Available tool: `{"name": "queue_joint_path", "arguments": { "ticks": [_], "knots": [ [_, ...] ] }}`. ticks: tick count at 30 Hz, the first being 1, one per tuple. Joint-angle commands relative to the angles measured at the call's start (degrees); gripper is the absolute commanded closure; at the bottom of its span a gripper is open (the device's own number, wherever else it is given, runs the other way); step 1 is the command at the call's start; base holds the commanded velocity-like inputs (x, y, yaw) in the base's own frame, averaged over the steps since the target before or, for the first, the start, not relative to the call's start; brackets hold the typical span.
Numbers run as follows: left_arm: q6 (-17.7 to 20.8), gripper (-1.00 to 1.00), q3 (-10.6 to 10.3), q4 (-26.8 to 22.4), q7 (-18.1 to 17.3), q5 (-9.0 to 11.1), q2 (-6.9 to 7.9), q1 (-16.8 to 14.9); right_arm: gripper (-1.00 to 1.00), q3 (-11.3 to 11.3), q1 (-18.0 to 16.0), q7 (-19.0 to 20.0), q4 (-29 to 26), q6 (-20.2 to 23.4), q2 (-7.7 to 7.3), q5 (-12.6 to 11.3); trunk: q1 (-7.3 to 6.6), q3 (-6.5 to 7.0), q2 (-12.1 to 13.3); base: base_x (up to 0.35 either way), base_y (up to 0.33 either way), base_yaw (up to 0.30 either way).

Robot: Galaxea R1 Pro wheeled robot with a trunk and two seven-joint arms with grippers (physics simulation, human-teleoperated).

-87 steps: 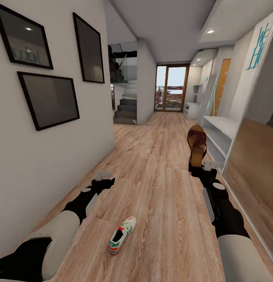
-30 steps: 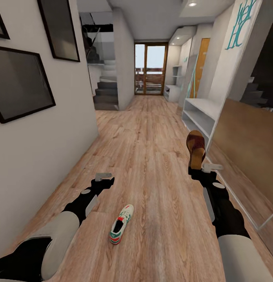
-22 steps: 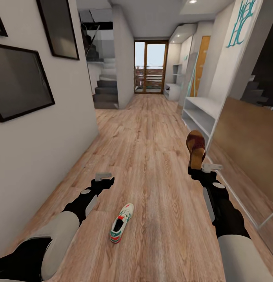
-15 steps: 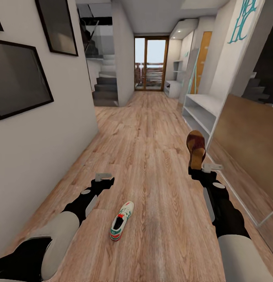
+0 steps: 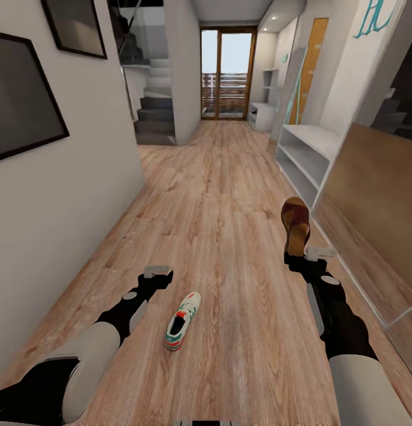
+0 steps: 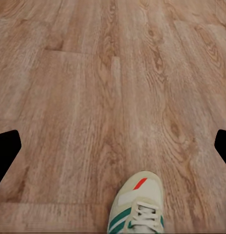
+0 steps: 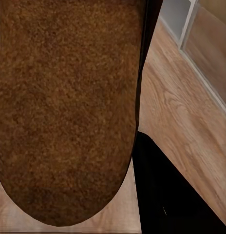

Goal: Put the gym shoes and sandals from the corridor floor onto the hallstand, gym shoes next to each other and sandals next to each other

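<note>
On the light wood-plank corridor floor (image 5: 229, 195), a white, green-striped gym shoe (image 5: 182, 320) lies near your empty, spread left gripper (image 5: 157, 271). Your right gripper (image 5: 303, 254) clamps the dark brown leather sandal (image 5: 295, 225) by its heel; it looks light and stiff-soled, so keep that grip.

Up at about one o'clock, high on the white wall panel (image 5: 372, 65), there are big curly teal letters (image 5: 378, 16). The top of them is cut off by the edge of the picture, so just the bottom part shows. It looks like "HC" or "HL", but I cannot tell which. The dark picture frames (image 5: 19, 97) on the wall at ten o'clock have no words I can read. The gym shoe (image 5: 182, 321) on the floor has green stripes and a red mark, but no name or number on it.
</note>
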Motion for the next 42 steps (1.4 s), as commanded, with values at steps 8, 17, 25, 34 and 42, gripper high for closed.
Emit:
{"name": "queue_joint_path", "arguments": {
  "ticks": [8, 17, 25, 34, 42],
  "knots": [
    [-0.3, -1.0, 0.4, 0.3, -0.4, -0.3, -0.04, 0.0, 1.0, 0.1, 0.0, 0.0, -0.1, 0.4, 0.0, 0.3, 0.19, -2.51, -0.1, 0.0, 0.0, -0.163],
    [-2.2, -1.0, 0.4, 0.3, -0.4, -8.1, -0.04, 0.0, 1.0, 0.1, -0.1, -0.1, -0.3, 0.4, 0.0, 0.4, 0.42, -4.88, -0.3, 0.0, 0.0, -0.088],
    [-3.0, -1.0, 0.5, 0.3, -0.4, -10.1, -0.02, 0.0, 1.0, 0.2, 0.0, -0.1, -7.3, 0.4, 0.05, 0.4, 0.63, -6.83, -0.4, 0.0, 0.0, -0.004],
    [-3.0, -1.0, 0.5, 0.7, -0.4, -10.2, 0.13, 0.0, 1.0, 0.2, 0.0, -0.1, -8.8, 0.7, 0.08, 0.4, 0.86, -9.63, -0.5, 0.0, 0.0, 0.0],
    [-3.0, -1.0, 0.5, 0.8, -0.4, -10.2, 0.13, 0.0, 1.0, 0.2, 0.0, -0.1, -8.8, 0.7, 0.08, 0.4, 1.07, -12.16, -0.6, 0.0, 0.0, 0.0]
  ]
}}
